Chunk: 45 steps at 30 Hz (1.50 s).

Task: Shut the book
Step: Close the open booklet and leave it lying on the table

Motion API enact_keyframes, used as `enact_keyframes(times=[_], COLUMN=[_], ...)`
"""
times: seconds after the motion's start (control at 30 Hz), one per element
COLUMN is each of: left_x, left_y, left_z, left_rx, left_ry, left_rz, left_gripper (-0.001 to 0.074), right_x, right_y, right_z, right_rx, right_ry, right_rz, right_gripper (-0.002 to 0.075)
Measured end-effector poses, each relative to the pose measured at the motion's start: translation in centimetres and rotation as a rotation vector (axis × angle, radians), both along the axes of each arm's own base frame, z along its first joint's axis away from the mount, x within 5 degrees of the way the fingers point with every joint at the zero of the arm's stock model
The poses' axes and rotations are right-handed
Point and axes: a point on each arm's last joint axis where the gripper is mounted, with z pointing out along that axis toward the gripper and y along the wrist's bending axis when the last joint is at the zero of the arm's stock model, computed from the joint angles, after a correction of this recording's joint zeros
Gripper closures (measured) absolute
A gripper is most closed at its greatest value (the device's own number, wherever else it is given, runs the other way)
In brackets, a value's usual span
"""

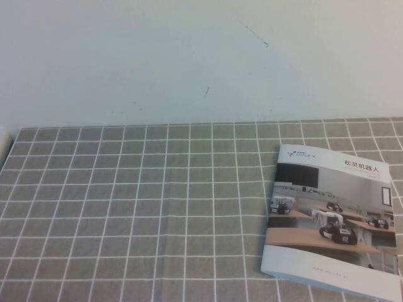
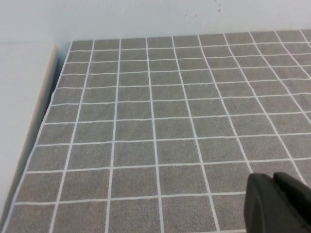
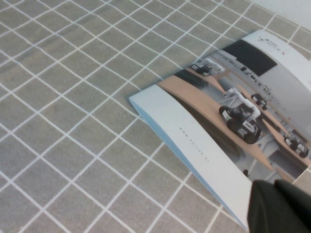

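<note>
Tablecloth (image 1: pixel 126 189) bears book (image 1: pixel 334 217); left pincer (image 2: pixel 278 205), right pincer (image 3: pixel 281 208) above.

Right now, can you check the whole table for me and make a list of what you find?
Surface: grey checked tablecloth, lying flat.
Job's things: book, already closed, cover up, flat on the robot's right side.
Clutter: nothing seen.
Grippers: left gripper over bare cloth, no book near it; right gripper by the book's near corner.
Cables: nothing seen.
Surroundings: pale wall behind the table; white ledge along the cloth's left edge.
</note>
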Motion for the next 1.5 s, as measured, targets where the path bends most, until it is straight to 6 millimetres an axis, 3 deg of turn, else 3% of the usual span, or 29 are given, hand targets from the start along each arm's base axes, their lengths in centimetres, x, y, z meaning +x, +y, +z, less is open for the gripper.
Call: enact_keyframes(times=[0.77, 0.97, 1.17, 1.3, 1.5], left_x=[0.0, 0.0, 0.0, 0.0, 0.0], left_y=[0.0, 0.0, 0.0, 0.0, 0.0], left_z=[0.0, 0.0, 0.0, 0.0, 0.0], left_rx=[-0.004, -0.004, -0.005, -0.005, -0.005], left_ry=[0.004, 0.003, 0.003, 0.003, 0.003], left_rz=[0.003, 0.003, 0.003, 0.004, 0.004], left_gripper=[0.0738, 0.0738, 0.0738, 0.0738, 0.0738], right_x=[0.0, -0.4, 0.1, 0.4, 0.3], right_y=[0.0, -0.7, -2.2, -2.7, -2.5], right_z=[0.0, -0.2, -4.4, -7.9, -8.8], right_rx=[-0.001, -0.055, -0.055, -0.066, -0.073], right_ry=[-0.001, -0.191, -0.383, -0.38, -0.323], right_rz=[0.001, -0.062, -0.305, -0.372, -0.349], right_gripper=[0.0729, 0.0729, 0.0729, 0.0729, 0.0729])
